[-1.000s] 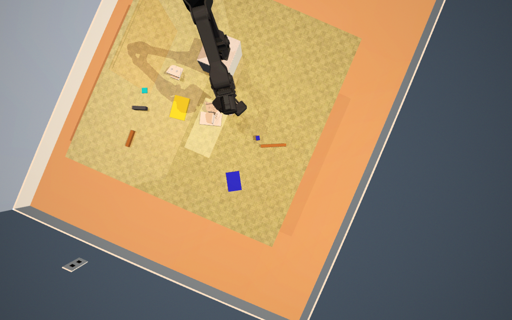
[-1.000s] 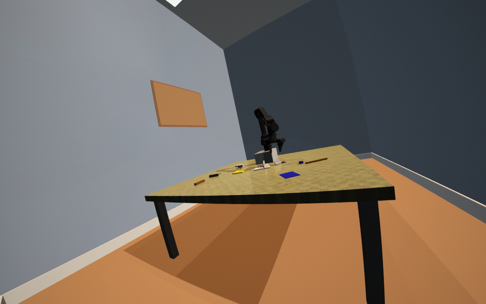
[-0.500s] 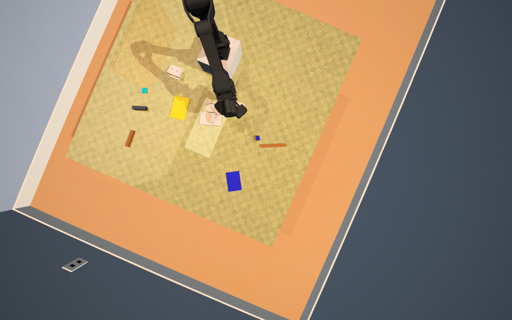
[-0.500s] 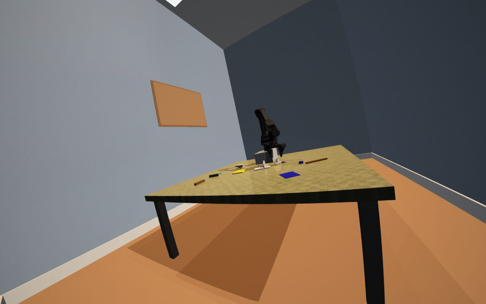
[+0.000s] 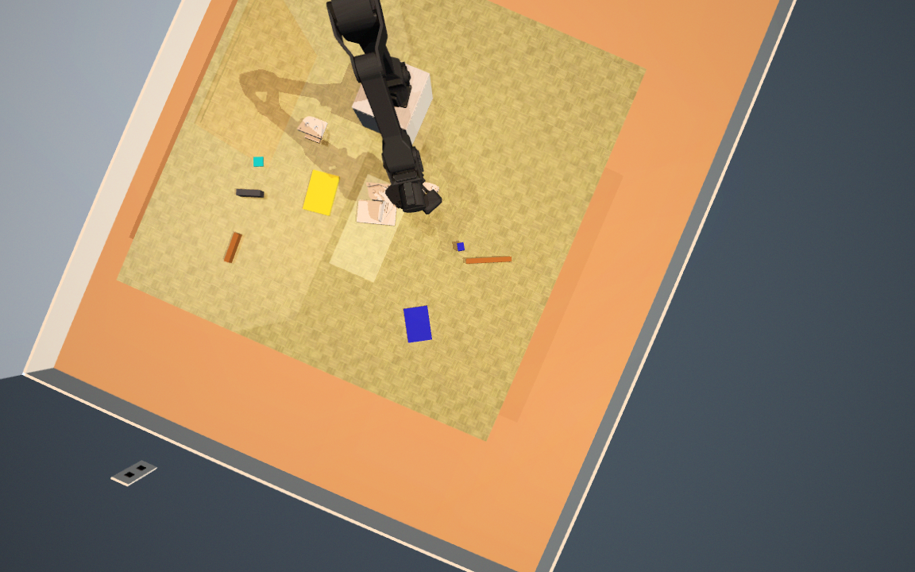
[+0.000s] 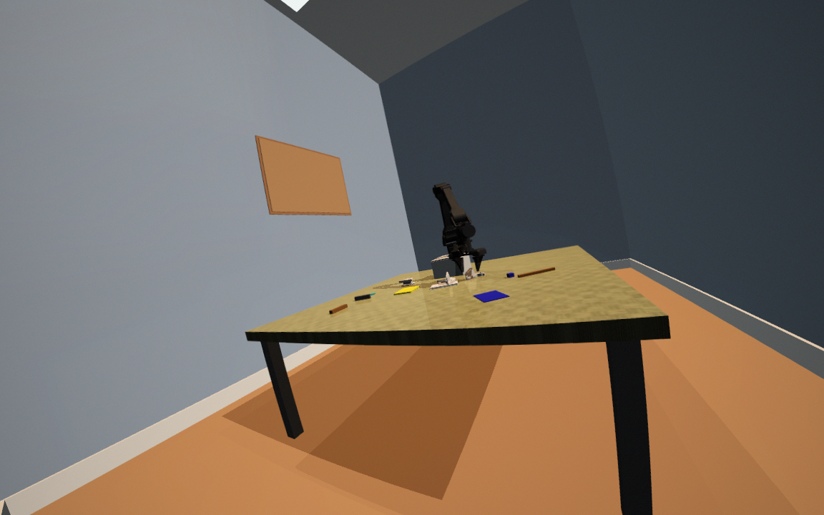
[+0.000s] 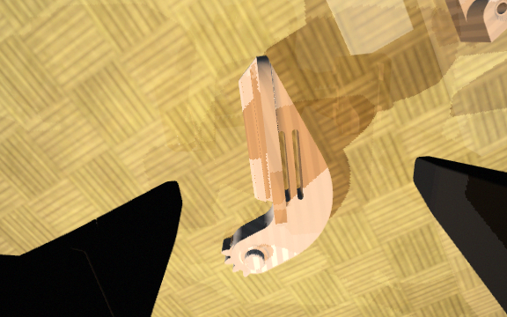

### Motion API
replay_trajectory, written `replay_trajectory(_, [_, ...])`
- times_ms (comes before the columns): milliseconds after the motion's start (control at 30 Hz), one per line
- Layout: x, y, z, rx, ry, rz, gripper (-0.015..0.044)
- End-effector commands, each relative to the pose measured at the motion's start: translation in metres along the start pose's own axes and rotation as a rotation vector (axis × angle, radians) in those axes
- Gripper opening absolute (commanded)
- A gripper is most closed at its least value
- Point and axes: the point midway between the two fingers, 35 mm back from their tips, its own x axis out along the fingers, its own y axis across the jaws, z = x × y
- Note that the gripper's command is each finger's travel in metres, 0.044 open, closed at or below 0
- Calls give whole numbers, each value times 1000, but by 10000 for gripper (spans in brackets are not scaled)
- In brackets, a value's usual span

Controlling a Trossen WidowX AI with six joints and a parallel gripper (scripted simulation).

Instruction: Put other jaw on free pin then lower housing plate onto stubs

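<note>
The loose pale pink jaw (image 7: 315, 211) (image 5: 431, 187) lies on the table, with gear teeth around its holed end and a raised ridge along its length. My gripper (image 7: 295, 180) (image 5: 415, 200) (image 6: 471, 269) is open and empty low above it, one finger to each side in the wrist view. The base assembly (image 5: 365, 214) (image 6: 442, 286) is just to the left in the top view, carrying the other jaw, partly under the arm. Its free pin cannot be made out. A small pale piece with dark spots (image 5: 314, 126), apparently the housing plate, lies farther left.
A yellow sheet (image 5: 321, 192), cyan block (image 5: 258, 161), black bar (image 5: 249, 192) and brown bar (image 5: 233, 247) are to the left. A blue cube (image 5: 460, 246), orange stick (image 5: 488, 260) and blue sheet (image 5: 417, 324) are to the right. A box (image 5: 419, 106) stands beneath the arm.
</note>
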Motion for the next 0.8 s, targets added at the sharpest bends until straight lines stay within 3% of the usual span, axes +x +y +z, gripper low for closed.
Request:
replay_trajectory(0, [6, 0, -1, -3, 3, 2, 440])
replay_trajectory(767, [26, -1, -1, -3, 3, 2, 440])
